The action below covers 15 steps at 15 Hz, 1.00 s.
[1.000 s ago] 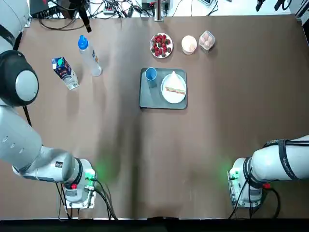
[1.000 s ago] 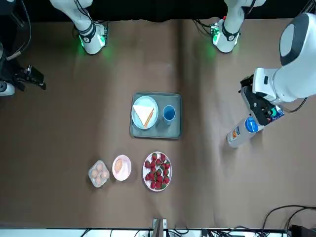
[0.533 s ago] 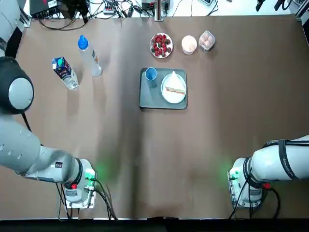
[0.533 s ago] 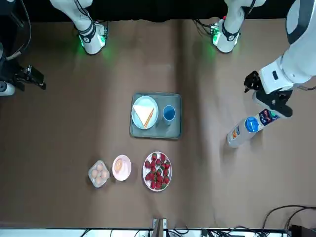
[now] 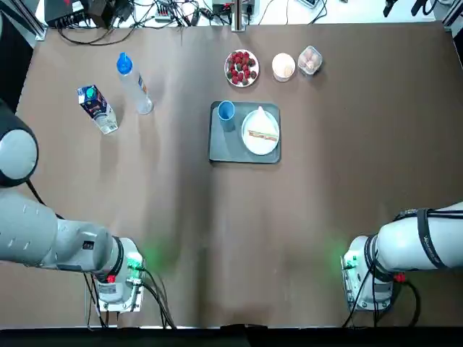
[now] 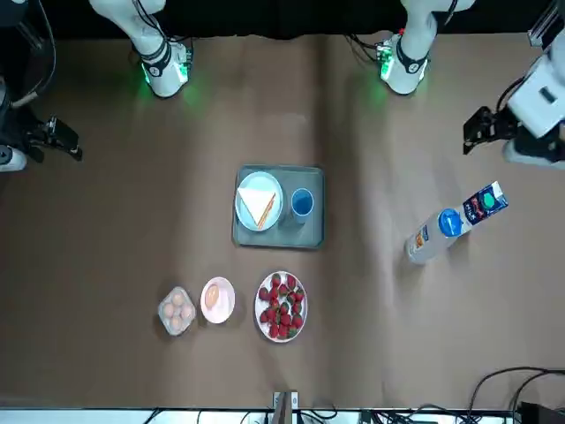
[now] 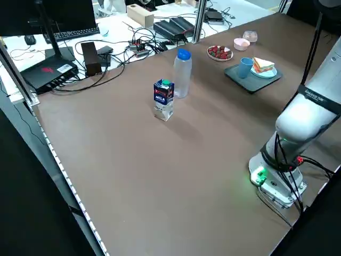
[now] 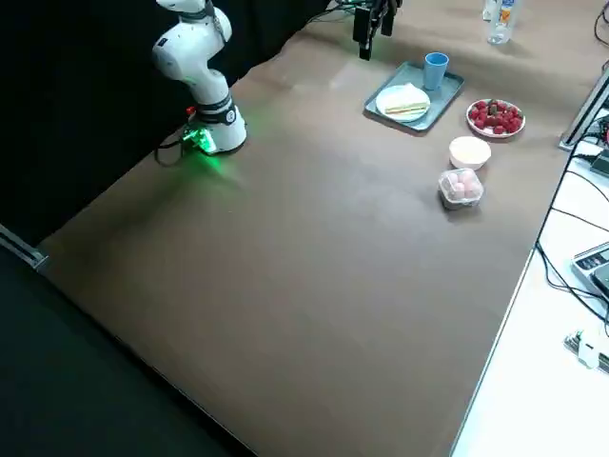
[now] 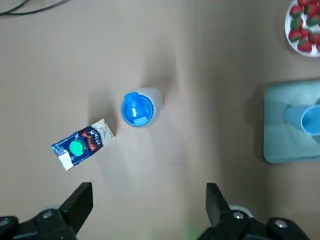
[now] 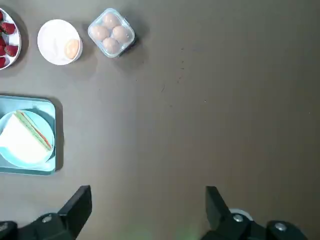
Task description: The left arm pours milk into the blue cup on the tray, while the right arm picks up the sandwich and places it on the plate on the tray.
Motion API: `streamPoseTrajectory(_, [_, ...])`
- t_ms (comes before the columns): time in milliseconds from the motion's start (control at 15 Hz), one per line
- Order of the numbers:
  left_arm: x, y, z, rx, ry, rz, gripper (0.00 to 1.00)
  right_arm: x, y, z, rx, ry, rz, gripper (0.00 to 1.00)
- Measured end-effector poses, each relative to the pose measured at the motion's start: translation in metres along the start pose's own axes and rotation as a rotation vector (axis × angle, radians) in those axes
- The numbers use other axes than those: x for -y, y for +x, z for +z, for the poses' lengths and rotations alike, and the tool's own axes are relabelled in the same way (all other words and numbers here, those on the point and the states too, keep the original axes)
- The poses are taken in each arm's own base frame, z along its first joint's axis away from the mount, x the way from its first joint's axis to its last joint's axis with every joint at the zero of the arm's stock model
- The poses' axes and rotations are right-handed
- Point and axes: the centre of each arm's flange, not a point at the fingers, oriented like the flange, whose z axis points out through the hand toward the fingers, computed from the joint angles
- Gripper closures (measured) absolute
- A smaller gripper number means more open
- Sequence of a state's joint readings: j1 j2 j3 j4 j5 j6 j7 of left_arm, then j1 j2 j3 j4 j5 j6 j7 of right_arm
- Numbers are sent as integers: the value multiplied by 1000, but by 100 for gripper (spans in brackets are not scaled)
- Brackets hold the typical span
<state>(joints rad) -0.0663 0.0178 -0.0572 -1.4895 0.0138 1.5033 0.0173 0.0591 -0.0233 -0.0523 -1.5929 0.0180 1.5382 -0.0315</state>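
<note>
The sandwich (image 5: 262, 134) already lies on the white plate (image 5: 250, 142), which sits on the tray (image 5: 224, 148) in the middle of the table, with the blue cup (image 5: 226, 110) upright in the tray's far corner just beside the plate; so my right arm's share looks done. Whether the cup holds milk I cannot tell. The milk carton (image 5: 97, 109) stands upright well off to my left side, near the clear bottle with the blue cap (image 5: 134, 84) and apart from it, and nothing is gripping it. My left gripper (image 9: 149, 207) hangs high above the table, looking down on carton and bottle, its fingers spread wide and empty. My right gripper (image 10: 148, 207) is likewise raised and empty, fingers wide apart, over bare table on my right with the tray off to one side. Beyond the tray sit a plate of strawberries (image 5: 241, 67), a small bowl (image 5: 283, 66) and a tub of eggs (image 5: 309, 60), none of them part of the job. I judge either the pour is finished or it is the one step left.
</note>
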Motion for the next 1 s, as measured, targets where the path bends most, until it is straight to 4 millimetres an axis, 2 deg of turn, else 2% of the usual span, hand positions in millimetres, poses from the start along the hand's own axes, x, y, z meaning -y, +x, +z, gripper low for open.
streamPoseTrajectory(200, [5, -5, -8, -20, 1, -44, 0, 0, 0, 0, 0, 0, 0, 0])
streamPoseTrajectory(667, [22, -23, 0, -55, 7, -83, 0, 0, 0, 0, 0, 0, 0, 0])
streamPoseTrajectory(1000, [22, -25, -2, -61, 7, -83, 0, 0, 0, 0, 0, 0, 0, 0])
